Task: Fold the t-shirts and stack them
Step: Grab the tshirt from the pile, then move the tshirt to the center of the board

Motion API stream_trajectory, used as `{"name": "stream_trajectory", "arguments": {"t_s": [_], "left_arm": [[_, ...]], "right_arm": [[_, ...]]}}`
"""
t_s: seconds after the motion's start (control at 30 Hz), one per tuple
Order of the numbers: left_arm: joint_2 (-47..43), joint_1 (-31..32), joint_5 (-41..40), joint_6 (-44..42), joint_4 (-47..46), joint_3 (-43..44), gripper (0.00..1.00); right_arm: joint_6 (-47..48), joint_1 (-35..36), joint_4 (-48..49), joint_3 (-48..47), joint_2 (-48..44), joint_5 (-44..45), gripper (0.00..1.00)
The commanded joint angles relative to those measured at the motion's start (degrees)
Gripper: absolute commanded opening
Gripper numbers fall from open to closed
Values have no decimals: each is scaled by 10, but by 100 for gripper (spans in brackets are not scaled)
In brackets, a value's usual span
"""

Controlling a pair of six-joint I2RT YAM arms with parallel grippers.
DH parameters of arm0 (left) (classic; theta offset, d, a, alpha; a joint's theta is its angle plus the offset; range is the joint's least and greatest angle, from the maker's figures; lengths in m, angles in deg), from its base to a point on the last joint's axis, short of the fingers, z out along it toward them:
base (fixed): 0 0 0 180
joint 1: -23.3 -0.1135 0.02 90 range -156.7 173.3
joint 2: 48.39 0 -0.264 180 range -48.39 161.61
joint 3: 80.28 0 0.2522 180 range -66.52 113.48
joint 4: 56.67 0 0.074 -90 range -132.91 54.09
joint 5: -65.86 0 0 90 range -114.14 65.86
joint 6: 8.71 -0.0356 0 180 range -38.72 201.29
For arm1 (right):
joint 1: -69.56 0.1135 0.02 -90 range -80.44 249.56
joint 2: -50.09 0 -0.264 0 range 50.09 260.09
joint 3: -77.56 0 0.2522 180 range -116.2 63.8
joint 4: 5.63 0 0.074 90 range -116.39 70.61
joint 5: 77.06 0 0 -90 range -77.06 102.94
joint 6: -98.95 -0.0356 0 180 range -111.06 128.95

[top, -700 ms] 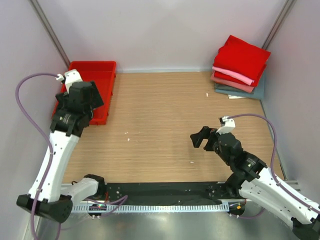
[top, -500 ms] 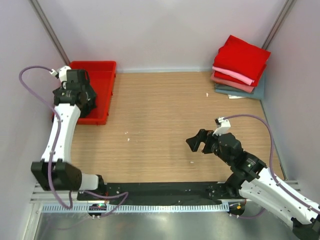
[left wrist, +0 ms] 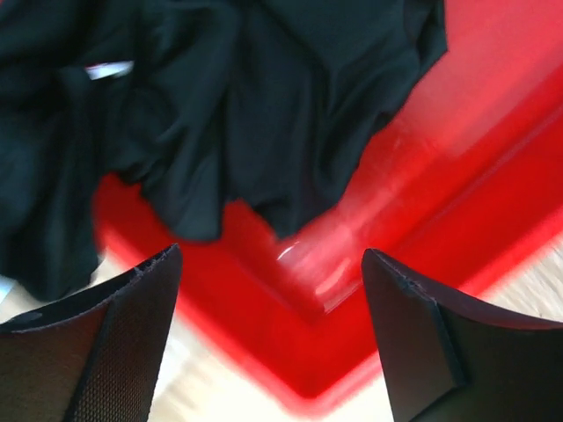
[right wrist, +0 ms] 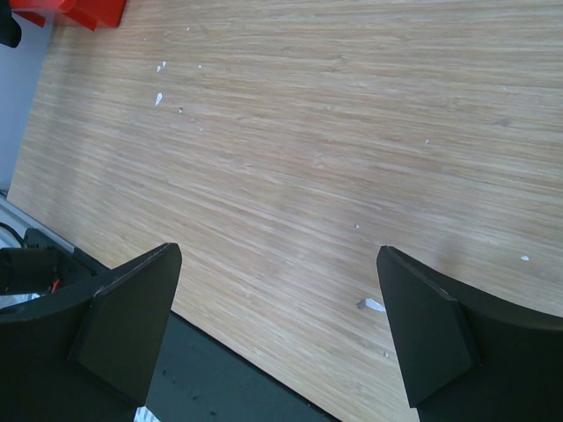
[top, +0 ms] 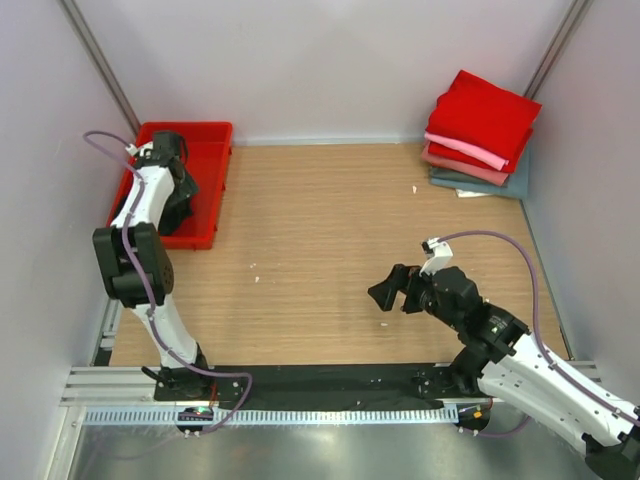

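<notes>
A plain black t-shirt [left wrist: 220,105] lies crumpled in the red plastic tray [top: 207,140] at the back left. My left gripper [top: 178,210] hangs over the tray's near part. In the left wrist view it [left wrist: 273,352] is open and empty, with the shirt just beyond its fingertips and the tray's corner [left wrist: 387,220] below. Folded t-shirts are stacked at the back right: bright red [top: 485,115] on top, then pink [top: 465,150], dusty-rose [top: 465,168] and grey-teal [top: 480,185]. My right gripper [top: 386,290] is open and empty above the bare table [right wrist: 290,158].
Grey walls close in the wooden table [top: 320,220] on the left, back and right. A black strip [top: 320,380] runs along the near edge between the arm bases. Small white scraps [right wrist: 374,305] lie on the wood.
My left arm has straightened and its gripper has dropped lower toward the tray. My right gripper has shifted a little left and nearer.
</notes>
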Motion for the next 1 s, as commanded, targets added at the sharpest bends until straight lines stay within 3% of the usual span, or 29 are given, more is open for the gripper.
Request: {"name": "stream_trajectory", "arguments": {"t_s": [0.0,0.1,0.2,0.27,0.33,0.47,0.53,0.57,0.6,0.7,0.8,0.87,0.9,0.97], "left_arm": [[57,-29,39,-3,-10,42,81],[107,-44,80,3,1,72,75],[131,-50,95,3,14,90,57],[136,-51,99,0,17,98,18],[129,-51,120,-2,19,106,0],[43,-11,81,-20,17,117,0],[3,52,41,-41,56,192,0],[-4,104,10,-60,77,233,0],[-9,127,0,-67,118,322,0],[-27,209,-20,-94,159,457,0],[-40,259,11,-104,187,476,5],[-54,277,44,-100,202,428,24],[-60,286,68,-102,208,404,58],[-80,313,79,-112,201,321,81]], "right_arm": [[-1,2,3,3,4,-12,100],[-6,2,8,11,-1,-9,100],[-4,2,7,15,-2,-7,100],[-4,2,1,13,-1,-5,100],[-4,2,-2,11,-1,-6,100],[-5,2,-3,11,-1,4,100],[-6,2,-2,11,0,8,100],[-7,2,-1,10,2,11,100],[-8,2,-5,5,2,22,100],[-12,2,-10,-10,-2,42,100],[-14,3,-35,-35,-11,75,100],[-18,2,-56,-50,-14,105,100],[-29,2,-84,-70,-19,129,100],[-42,2,-114,-92,-20,183,100]]}}
